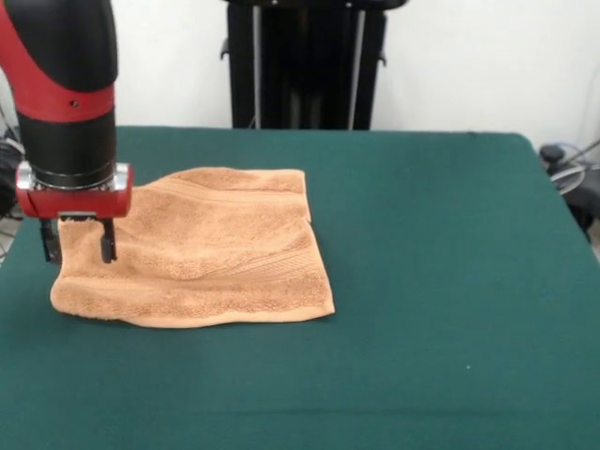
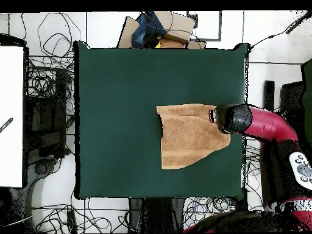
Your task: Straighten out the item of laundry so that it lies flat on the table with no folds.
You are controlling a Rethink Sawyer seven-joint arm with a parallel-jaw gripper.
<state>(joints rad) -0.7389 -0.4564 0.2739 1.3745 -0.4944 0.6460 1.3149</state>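
One red-and-black arm (image 1: pixel 64 89) at far left of front view, coming down from above. Gripper (image 1: pixel 79 241) hanging over towel's left edge, two dark fingers (image 1: pixel 108 239) spread apart with a clear gap between, nothing pinched; height of tips and contact with the cloth hard to judge. Orange-tan towel (image 1: pixel 202 248) left of centre on green table (image 1: pixel 441 272), mostly spread out, not quite flat: ripples across the middle, woven band stripe running diagonally toward the right corner, far right corner looking doubled over with a second layer showing. Near edge wavy. Right half of table bare green felt. Overhead view: towel (image 2: pixel 186 134) toward the table's right edge, outline skewed rather than square, arm (image 2: pixel 259 122) reaching in from right over the corner.
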